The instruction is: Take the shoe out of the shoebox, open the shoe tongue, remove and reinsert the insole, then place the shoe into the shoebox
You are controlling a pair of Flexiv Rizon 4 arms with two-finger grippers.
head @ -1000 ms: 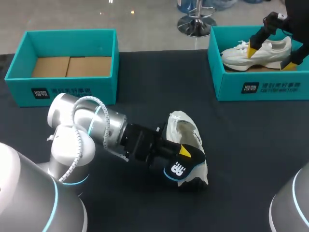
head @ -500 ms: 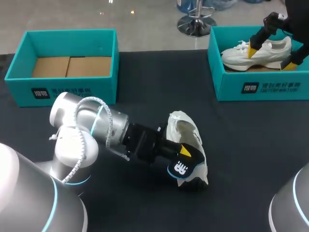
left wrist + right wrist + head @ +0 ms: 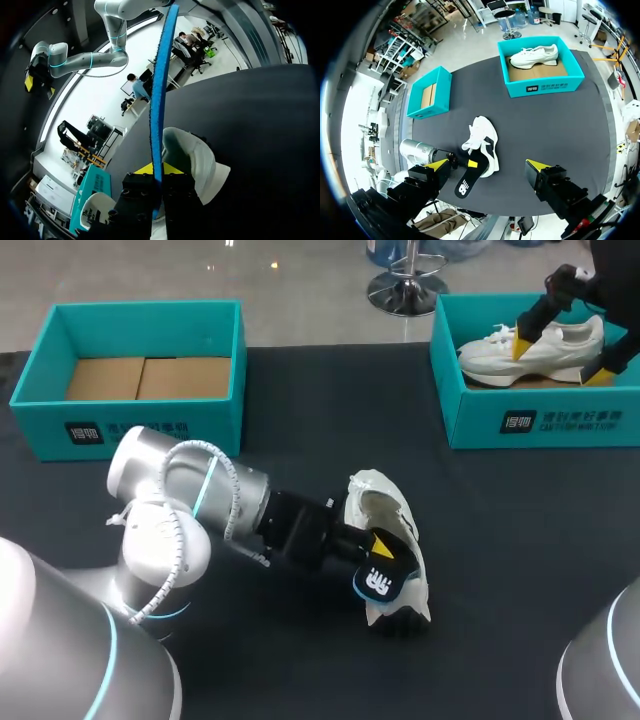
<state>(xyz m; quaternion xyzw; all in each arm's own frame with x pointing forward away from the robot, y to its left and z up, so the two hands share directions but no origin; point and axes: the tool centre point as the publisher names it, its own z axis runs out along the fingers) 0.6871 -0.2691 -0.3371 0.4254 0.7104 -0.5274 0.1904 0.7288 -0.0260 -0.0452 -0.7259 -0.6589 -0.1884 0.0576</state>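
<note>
Since the earlier frames the left arm (image 3: 200,502) has swung its elbow slightly toward the white sneaker with a black side panel (image 3: 385,502), carrying the black, blue-edged foam insole (image 3: 378,585) along; the right jaws have not moved. The sneaker lies on the black counter (image 3: 520,540), out of the empty teal cardboard shoebox (image 3: 140,420), which stands well apart on the left arm's side. The left jaws are clamped on the insole at the sneaker's end nearest the robot, long axes roughly aligned. The right jaws stand spread and empty high above the sneaker; the left arm is nearer. Insole and shoebox carry white printed marks, their wording too small to make out.
</note>
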